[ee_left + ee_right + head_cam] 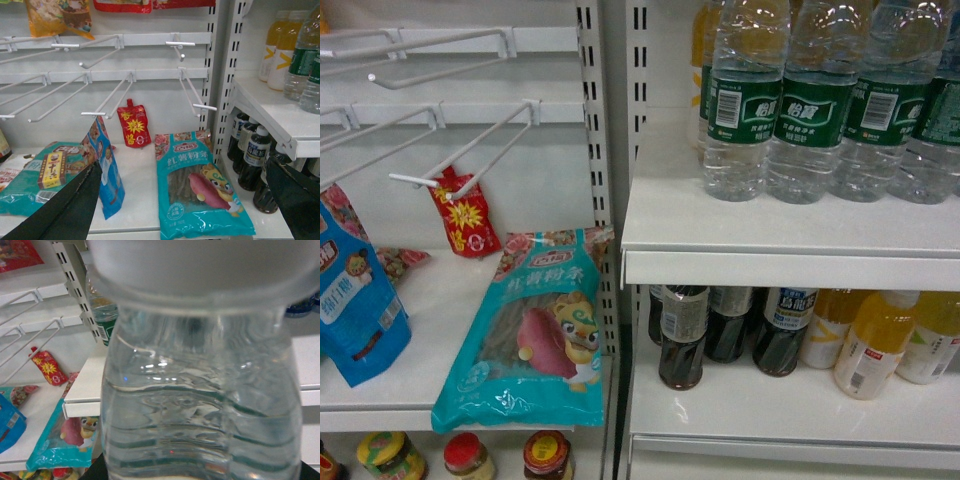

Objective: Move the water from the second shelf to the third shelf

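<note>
While the right wrist camera is almost wholly filled by a clear ribbed plastic water bottle (200,405), seen from just under its pale cap, the right gripper itself stays mostly hidden; whether its jaws close on that bottle cannot be told. Behind the bottle, a white metal shelf edge (82,405) shows.

Head view: neither arm visible. Four more clear water bottles with dark green wrap labels (815,110) stand upright, side by side, on the upper white shelf (790,255) at right. Shelf below: dark drink bottles with pale labels (684,335), then yellow juice bottles (875,345).

Left bay: teal plastic noodle packet (535,330) lying flat, small red spouted pouch (465,215) beneath white wire hooks (470,155).

Left wrist view: black left gripper (185,200) with fingers (70,210) spread wide apart, holding nothing, before the teal packet.
</note>
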Motion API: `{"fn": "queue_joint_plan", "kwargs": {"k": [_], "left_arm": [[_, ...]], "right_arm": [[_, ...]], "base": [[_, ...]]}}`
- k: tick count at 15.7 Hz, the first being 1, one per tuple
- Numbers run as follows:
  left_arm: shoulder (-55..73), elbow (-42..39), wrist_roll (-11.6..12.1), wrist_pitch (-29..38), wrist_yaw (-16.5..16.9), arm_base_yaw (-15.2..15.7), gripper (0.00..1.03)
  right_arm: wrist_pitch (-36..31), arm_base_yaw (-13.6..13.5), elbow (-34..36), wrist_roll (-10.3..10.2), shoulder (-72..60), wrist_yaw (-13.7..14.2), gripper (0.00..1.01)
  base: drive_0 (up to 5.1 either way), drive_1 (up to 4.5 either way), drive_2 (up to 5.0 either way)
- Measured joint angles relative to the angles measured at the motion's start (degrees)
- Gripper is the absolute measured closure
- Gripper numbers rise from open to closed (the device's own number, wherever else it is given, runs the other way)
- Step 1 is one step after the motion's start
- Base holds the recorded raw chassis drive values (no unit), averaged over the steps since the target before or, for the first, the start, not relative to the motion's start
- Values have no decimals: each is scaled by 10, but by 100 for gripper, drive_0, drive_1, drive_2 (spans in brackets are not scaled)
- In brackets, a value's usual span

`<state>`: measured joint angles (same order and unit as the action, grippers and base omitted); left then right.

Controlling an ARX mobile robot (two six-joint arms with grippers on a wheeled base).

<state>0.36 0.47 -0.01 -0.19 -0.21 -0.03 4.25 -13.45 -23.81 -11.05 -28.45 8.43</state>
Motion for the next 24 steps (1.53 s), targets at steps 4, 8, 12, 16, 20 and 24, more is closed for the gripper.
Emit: {"fn": "queue_joint_plan", "kwargs": {"k": [4,8,12,16,20,24], "left_arm": [[0,0,0,0,2,0,5],[0,0,0,0,2,0,5],[0,0,0,0,2,0,5],[0,0,0,0,2,0,5],[0,0,0,0,2,0,5],[0,0,0,0,2,0,5]], "right_arm": [[0,0,0,0,0,5,59],[0,0,0,0,0,5,59],[16,34,-21,4,-39,52,59],[-111,67,-32,29,-163,-2,59],[-243,82,-46,43,-314,-12,59],[-325,80,-117,54,-439,-25,59]], "base": [[0,0,0],[0,0,0],[0,0,0],[0,0,0],[0,0,0],[0,0,0]]}}
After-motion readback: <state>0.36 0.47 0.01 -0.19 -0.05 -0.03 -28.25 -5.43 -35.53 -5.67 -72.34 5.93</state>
